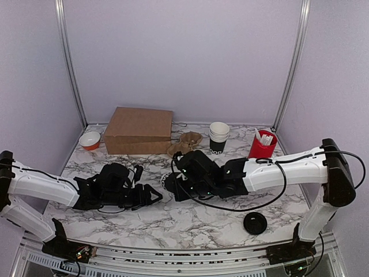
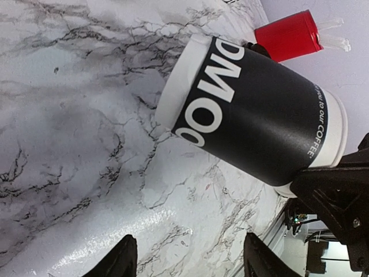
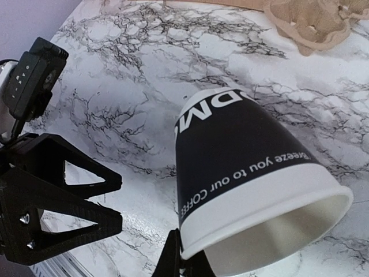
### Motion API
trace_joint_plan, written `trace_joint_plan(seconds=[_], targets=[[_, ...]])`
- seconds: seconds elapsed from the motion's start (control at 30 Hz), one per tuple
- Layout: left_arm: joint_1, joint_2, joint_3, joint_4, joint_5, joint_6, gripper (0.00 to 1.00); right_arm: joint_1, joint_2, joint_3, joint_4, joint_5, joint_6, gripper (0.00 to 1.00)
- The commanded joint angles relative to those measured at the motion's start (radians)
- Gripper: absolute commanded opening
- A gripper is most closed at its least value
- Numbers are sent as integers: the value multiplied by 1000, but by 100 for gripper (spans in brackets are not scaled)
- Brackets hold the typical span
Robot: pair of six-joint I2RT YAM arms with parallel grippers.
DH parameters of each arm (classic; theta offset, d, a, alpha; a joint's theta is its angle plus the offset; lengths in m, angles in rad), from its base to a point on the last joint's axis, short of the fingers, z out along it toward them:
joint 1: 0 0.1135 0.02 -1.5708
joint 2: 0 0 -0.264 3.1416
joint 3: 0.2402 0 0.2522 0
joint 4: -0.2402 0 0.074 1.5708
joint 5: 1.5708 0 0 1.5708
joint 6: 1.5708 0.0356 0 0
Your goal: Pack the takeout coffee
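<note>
Closest to the arm bases, the round black lid (image 1: 255,223) is lying flat on the marble table (image 1: 190,231), well apart from its cup. Further in, the left gripper (image 2: 190,261) is hovering with its fingers spread and nothing between them, pointing at the black paper cup (image 2: 259,115). That cup is being held tilted over mid-table, its white mouth facing the right gripper (image 1: 174,189), which is clamping its rim. Along the back, a small bowl (image 1: 89,140), a cardboard box (image 1: 139,130), a brown pulp cup carrier, a stack of cups (image 1: 219,137) and a red tub (image 1: 262,144) are sitting.
</note>
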Motion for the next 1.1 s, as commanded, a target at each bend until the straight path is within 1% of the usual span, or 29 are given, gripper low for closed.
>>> trace_joint_plan(seconds=[0.0,0.1,0.23,0.3,0.4,0.53,0.77,1.07], targets=[[23,-91,48,-83,-45,49,64,-3,-21,165,-348,61,-163,0],[42,-129,84,-163,-54,81,64,9,-42,241,-529,70,-224,0],[60,-151,127,-238,-38,123,65,32,-69,290,-750,72,-266,0],[68,-147,146,-254,-28,137,65,44,-78,302,-825,74,-275,0],[73,-135,164,-253,-11,148,66,52,-84,309,-894,51,-288,0],[73,-120,175,-238,9,148,66,72,-73,321,-940,21,-307,0],[73,-122,167,-231,20,151,65,94,18,337,-971,-16,-352,1],[74,-138,149,-216,14,145,66,95,105,417,-975,-9,-407,15]])
